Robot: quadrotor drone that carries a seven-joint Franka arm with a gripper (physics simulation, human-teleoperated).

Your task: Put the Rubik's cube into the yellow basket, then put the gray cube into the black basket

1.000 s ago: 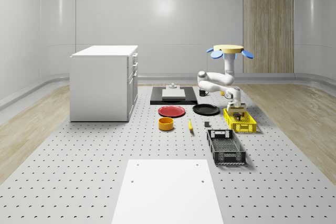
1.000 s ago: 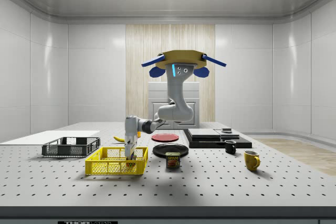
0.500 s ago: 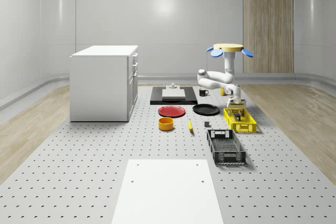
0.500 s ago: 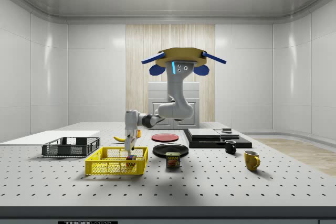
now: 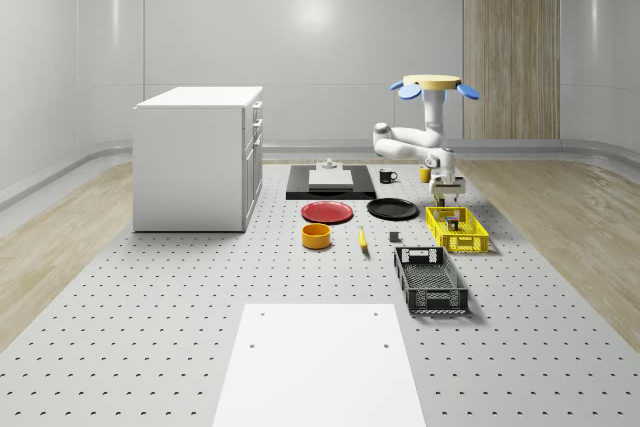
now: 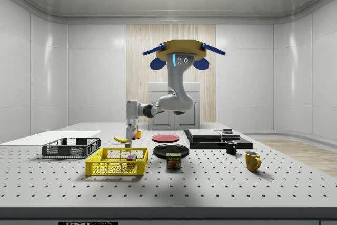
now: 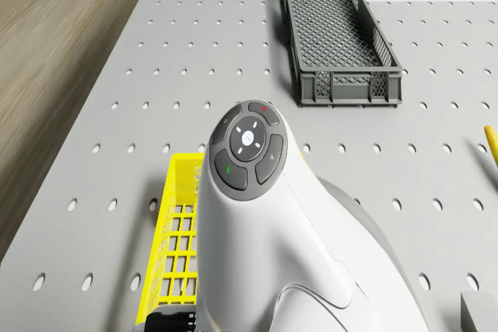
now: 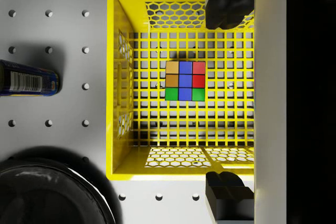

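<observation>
The Rubik's cube point(image 8: 185, 81) lies flat on the floor of the yellow basket point(image 8: 118, 129), also seen as the yellow basket point(image 5: 457, 230). My gripper point(image 8: 226, 99) hangs open straight above it, holding nothing; in the side view the gripper point(image 6: 129, 136) is clear of the basket rim point(image 6: 117, 160). The drone point(image 5: 434, 87) hovers over the table's far right part, behind the yellow basket. The small gray cube point(image 5: 395, 238) sits on the table to the whole-scene view's left of the yellow basket. The black basket point(image 5: 430, 280) stands nearer the front.
A black plate point(image 5: 392, 209), red plate point(image 5: 328, 212), orange bowl point(image 5: 316, 236) and banana point(image 5: 362, 238) lie left of the baskets. A can point(image 6: 173, 162) stands beside the yellow basket. Mugs point(image 6: 252, 160) and a black slab point(image 5: 331, 181) are farther back; a white cabinet point(image 5: 198, 157) stands left.
The gripper has risen out of the yellow basket and left the Rubik's cube lying inside. The drone has climbed a little and the arm has folded up a little.
</observation>
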